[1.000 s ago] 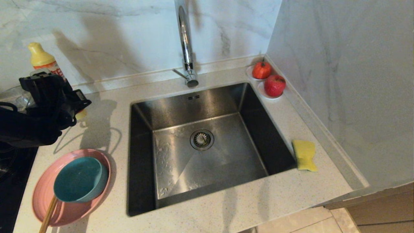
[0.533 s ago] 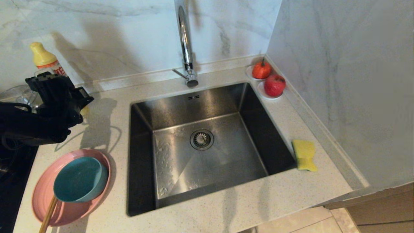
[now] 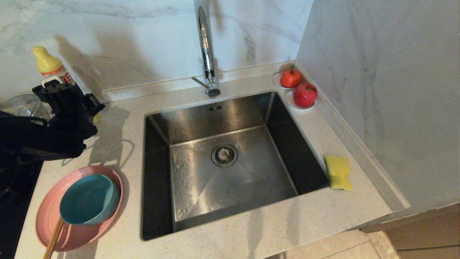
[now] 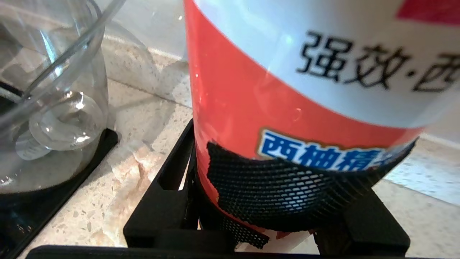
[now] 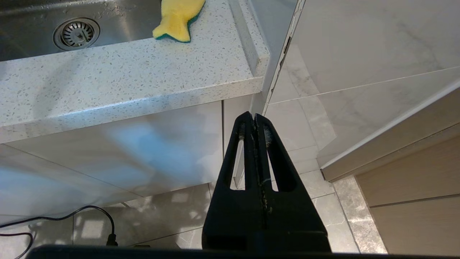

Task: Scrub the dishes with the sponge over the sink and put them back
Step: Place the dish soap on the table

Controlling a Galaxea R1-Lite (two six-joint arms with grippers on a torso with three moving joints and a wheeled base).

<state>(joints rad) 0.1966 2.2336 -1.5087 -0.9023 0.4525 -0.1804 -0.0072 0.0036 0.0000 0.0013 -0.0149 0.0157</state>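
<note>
A speckled pale stone tabletop (image 3: pixel 251 230) wraps a square steel sink (image 3: pixel 222 158) in a marble-walled corner, and everything here sits relative to that basin. Nearest, on the near-left side of the sink, one pink plate (image 3: pixel 46 219) carries one teal bowl (image 3: pixel 88 199), with a wooden stick (image 3: pixel 54 239) leaning out from under the bowl toward the tabletop's edge. Off the tabletop on the sink's right, above counter height, the right gripper (image 5: pixel 254 124) is parked with its fingers pressed together, empty. Just right of the basin lies the one yellow sponge (image 3: pixel 337 172), green face down, untouched. Farther back on the left, the left gripper (image 4: pixel 284 180) has its fingers half-spread around the base of the one detergent bottle (image 4: pixel 287 90), and a clear glass bowl (image 4: pixel 46 100) stands just beside it. At the far rim rises a single chrome tap (image 3: pixel 206 54), and in the far-right corner sit two red fruits (image 3: pixel 298 88) on small white dishes. The risks, as I judge them: the tall bottle is gripped low, so it could tip or slip if swung quickly; the arm could knock the glass bowl standing so close; and lifting the bowl carelessly could send the stick off the edge.
</note>
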